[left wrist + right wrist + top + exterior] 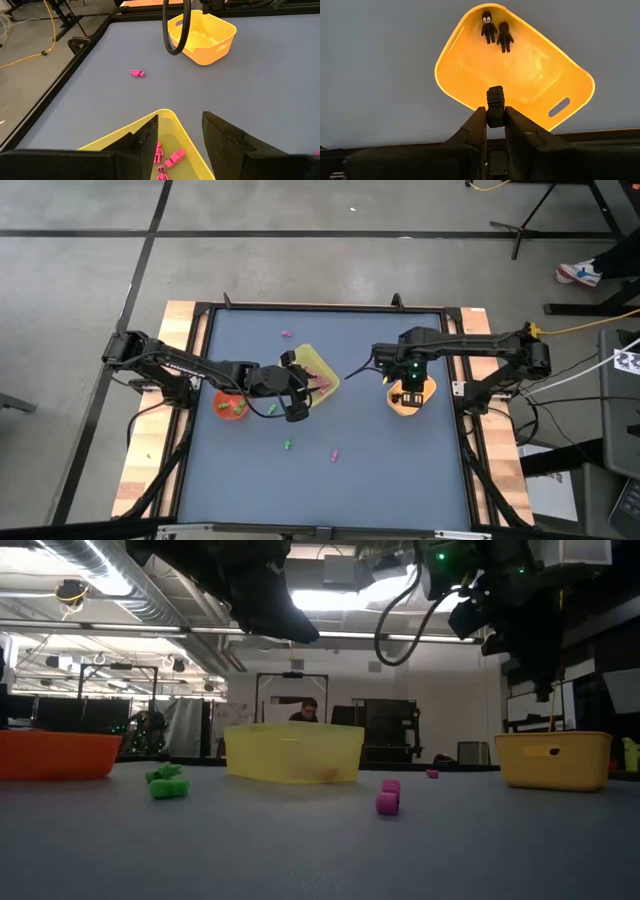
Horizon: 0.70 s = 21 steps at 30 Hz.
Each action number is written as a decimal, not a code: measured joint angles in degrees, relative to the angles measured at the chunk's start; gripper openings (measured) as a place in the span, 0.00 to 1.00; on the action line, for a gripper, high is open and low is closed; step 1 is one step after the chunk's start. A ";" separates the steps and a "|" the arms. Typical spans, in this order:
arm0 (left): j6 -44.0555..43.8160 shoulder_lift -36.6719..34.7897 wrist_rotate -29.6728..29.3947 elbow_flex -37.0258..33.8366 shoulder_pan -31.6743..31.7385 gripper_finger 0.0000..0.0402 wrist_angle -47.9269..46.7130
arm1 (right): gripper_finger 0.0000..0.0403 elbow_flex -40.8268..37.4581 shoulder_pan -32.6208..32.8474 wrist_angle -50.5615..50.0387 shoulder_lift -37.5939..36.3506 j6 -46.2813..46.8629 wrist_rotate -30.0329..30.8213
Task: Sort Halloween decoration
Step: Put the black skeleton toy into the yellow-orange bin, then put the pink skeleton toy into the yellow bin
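Above the yellow-orange bin (520, 65), my right gripper (495, 114) points down, shut on a small black trinket (495, 102). Two black figure trinkets (496, 31) lie in the bin's far end. My left gripper (180, 119) hangs open over a corner of the yellow tray (170, 116) and touches nothing. Pink trinkets (167, 157) lie in that tray. Loose on the blue table lie pink trinkets (287, 333) (334, 453) and a green one (288, 445). The orange-red bowl (230, 405) holds green trinkets. My right gripper pinches the black trinket between its two fingertips, by its lower part (495, 117). The trinket's upper end (495, 92) sticks out past the tips. The fingers come from above, pointing down. The trinket is lifted clear, over the bin's near rim.
A black cable (172, 30) of the right arm loops down near the bin. Raised black rails (200, 380) frame the table. Beyond the far edge a person (308, 710) sits among room equipment. Open blue surface lies along the near side (400, 480).
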 joint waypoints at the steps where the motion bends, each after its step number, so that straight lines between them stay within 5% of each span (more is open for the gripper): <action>1: 0.00 0.00 0.00 0.00 -0.01 0.34 0.00 | 0.14 0.00 0.00 0.06 0.00 0.00 0.00; 21: 0.04 0.00 0.00 0.00 0.00 0.34 0.00 | 0.47 0.00 0.00 0.31 0.00 -0.02 1.58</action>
